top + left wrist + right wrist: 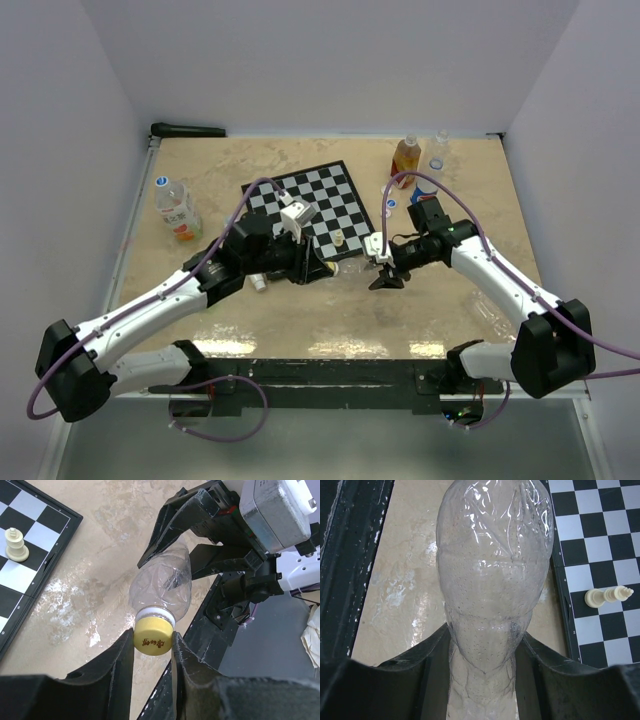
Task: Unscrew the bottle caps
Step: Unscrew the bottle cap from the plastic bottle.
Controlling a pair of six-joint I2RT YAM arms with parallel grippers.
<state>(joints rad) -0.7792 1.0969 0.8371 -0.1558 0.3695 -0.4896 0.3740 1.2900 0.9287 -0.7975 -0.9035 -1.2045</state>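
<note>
Your left arm (150, 310) and right arm (495, 270) wear white shells with black joints. A purple cable (262, 181) loops along each. The left pincer (152, 642) and right pincer (482, 650) are black.

Red printed characters run in a short row across the camera-facing side of a yellow ribbed plastic screw cap (153, 639), which sits on the neck of a clear crumpled plastic bottle (162, 587); they resemble Chinese script but are too blurred to read. Seen from above, a clear plastic bottle with an orange-and-white label (176, 212) and a smaller bottle with an orange label (405, 160) carry print too small to make out
</note>
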